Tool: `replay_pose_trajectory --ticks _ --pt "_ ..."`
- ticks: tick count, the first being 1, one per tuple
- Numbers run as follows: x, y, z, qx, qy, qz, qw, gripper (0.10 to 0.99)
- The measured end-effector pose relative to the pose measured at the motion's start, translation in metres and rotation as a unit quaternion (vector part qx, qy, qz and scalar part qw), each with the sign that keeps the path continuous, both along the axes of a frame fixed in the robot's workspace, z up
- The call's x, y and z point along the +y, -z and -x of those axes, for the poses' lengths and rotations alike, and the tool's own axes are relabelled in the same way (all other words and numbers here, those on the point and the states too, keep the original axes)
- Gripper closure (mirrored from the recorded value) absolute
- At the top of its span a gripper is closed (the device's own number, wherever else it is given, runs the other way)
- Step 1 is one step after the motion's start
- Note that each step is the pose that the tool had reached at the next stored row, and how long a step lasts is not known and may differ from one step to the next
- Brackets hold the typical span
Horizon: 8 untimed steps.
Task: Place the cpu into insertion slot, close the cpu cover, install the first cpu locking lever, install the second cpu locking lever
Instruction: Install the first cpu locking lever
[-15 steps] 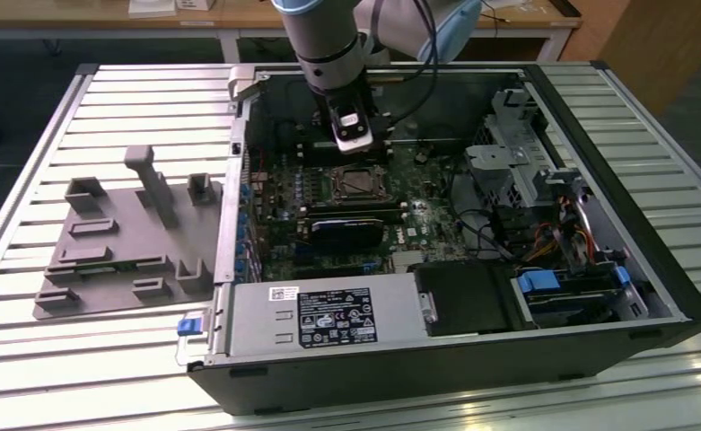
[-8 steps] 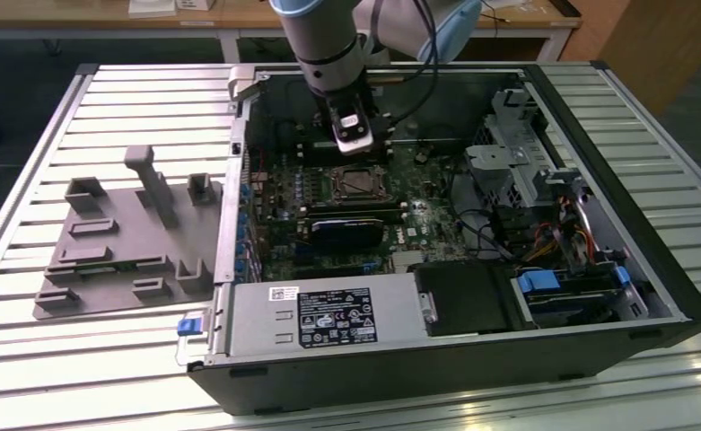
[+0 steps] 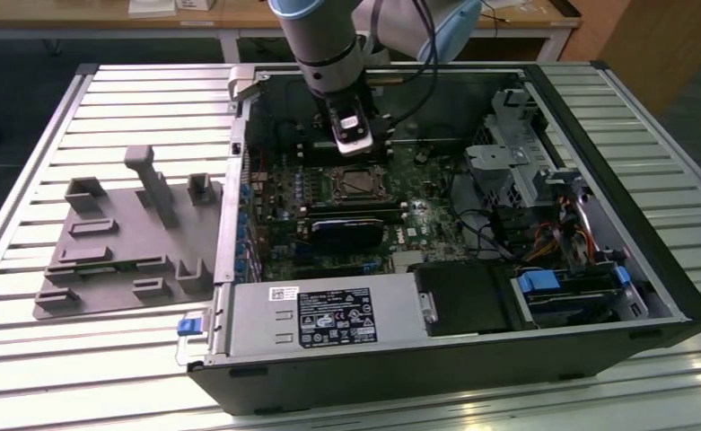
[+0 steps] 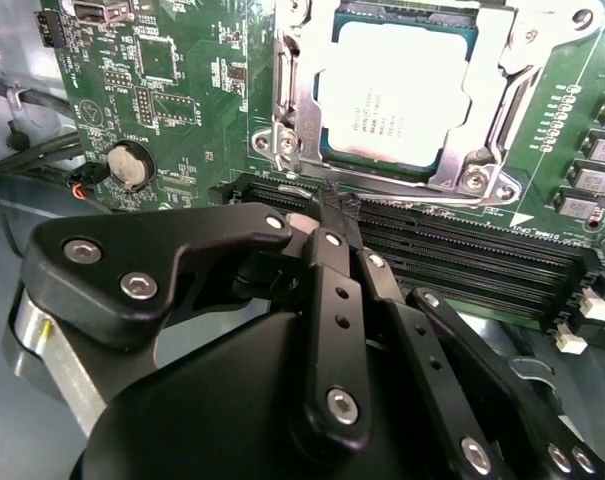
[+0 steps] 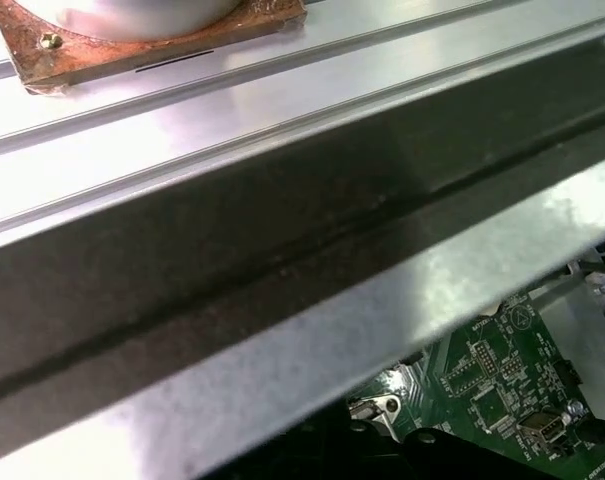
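Here we are inside the open computer case (image 3: 637, 269) on the slatted table (image 3: 39, 144). The arm reaches in from the far side, and the gripper (image 3: 357, 151) hangs just behind the insertion slot (image 3: 357, 183) on the green circuit board (image 3: 281, 193). In the second wrist view the black fingers (image 4: 327, 300) are pressed together at the tips, nothing between them, poised over the long memory slots (image 4: 482, 255). Right beyond them sits the cpu (image 4: 397, 95), flat in its socket with its pale metal top facing up. The cpu cover (image 4: 464, 165) lies down around it, framing the chip through its window. A coin battery (image 4: 130, 165) shows off to one side. On the exterior view's left, a grey fixture tray (image 3: 110, 260) rests on the table, right beside the case
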<state>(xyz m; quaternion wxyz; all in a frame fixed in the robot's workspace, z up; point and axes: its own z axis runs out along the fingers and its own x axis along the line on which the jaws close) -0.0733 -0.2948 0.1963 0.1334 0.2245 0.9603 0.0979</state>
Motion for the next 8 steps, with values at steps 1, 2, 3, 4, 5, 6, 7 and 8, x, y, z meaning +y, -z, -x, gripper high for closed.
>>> replay_pose_trajectory --ticks 1,2,3,4,5,6,7,8 --pt "0.0 0.0001 0.0001 0.0 0.0 0.0 1.0 0.984" --pt "0.0004 0.0007 0.0004 -0.0001 0.0 -0.0001 1.0 0.984" --pt "0.0008 0.001 0.0005 -0.0001 0.0 -0.0001 1.0 0.984" --pt "0.0009 0.0011 0.0005 -0.0001 0.0 0.0 1.0 0.984" --pt "0.0009 0.0012 0.0005 -0.0001 0.0 0.0 1.0 0.984" --pt "0.0009 0.0015 0.0006 -0.0002 0.0 0.0 1.0 0.984" --pt "0.0009 0.0018 0.0006 -0.0004 0.0 0.0001 1.0 0.984" --pt "0.0009 0.0021 0.0005 -0.0005 0.0 0.0002 1.0 0.984"
